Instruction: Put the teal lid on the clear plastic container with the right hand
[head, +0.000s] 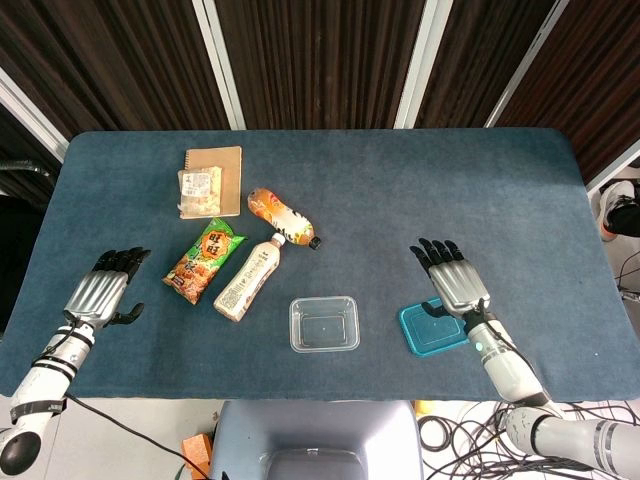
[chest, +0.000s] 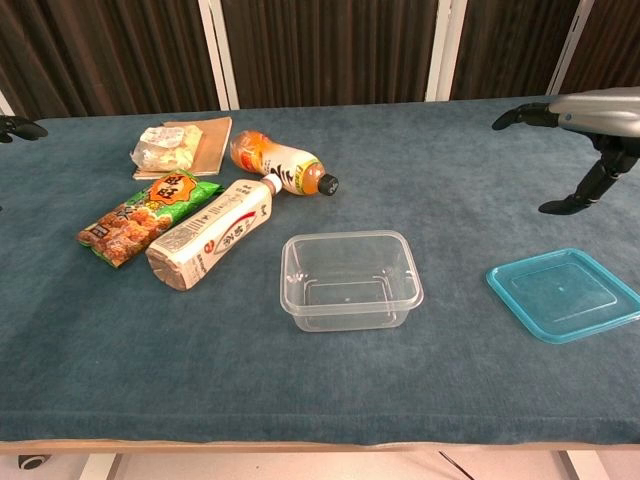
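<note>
The clear plastic container (head: 324, 323) (chest: 349, 278) stands open and empty near the table's front middle. The teal lid (head: 434, 327) (chest: 565, 293) lies flat on the cloth to its right, apart from it. My right hand (head: 455, 279) (chest: 585, 130) hovers above the lid's far side with its fingers spread, holding nothing and not touching the lid. My left hand (head: 103, 285) is over the table's left edge, fingers apart and empty; only its fingertips (chest: 20, 126) show in the chest view.
Left of the container lie a white bottle (head: 248, 278) (chest: 213, 233), an orange bottle (head: 281, 217) (chest: 281, 165), a green snack bag (head: 204, 261) (chest: 147, 215) and a notebook (head: 214, 176) with a snack packet (head: 198, 193) (chest: 167, 146) on it. The blue table (head: 400, 190) ends close in front.
</note>
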